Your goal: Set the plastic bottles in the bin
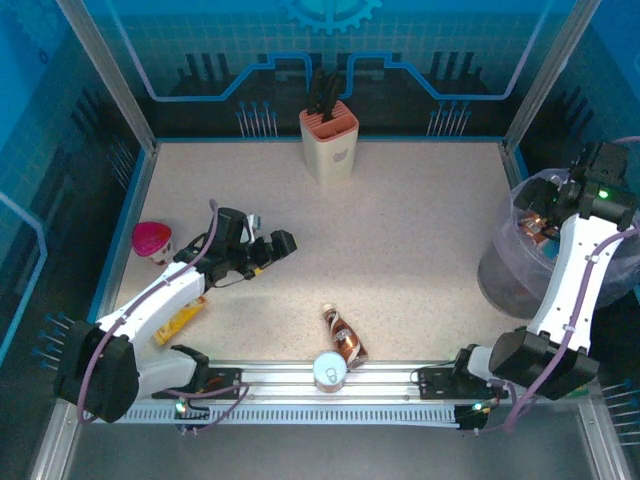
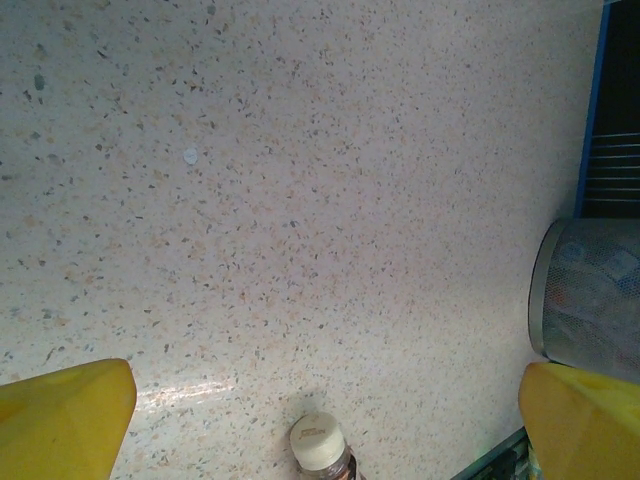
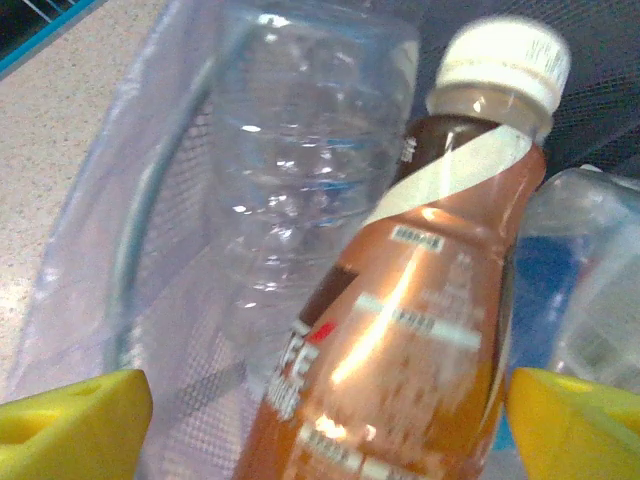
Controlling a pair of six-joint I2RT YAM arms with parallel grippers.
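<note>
A brown bottle (image 1: pixel 343 335) lies on the tabletop near the middle of its near edge, just beside a silver can (image 1: pixel 330 370). The left gripper (image 1: pixel 272 250) hovers left of centre, jaws spread wide with nothing between them. At the right edge, the right gripper (image 1: pixel 548 210) hangs over the bin (image 1: pixel 500 270), jaws wide apart, a copper bottle (image 3: pixel 400 330) between them inside the bag, next to a clear bottle (image 3: pixel 290 180).

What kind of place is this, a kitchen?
Likely a robot lab booth, not a kitchen: a left arm and right arm mounted on a metal rail, blue walls fencing a speckled table, and a bottle left out for the bin.
</note>
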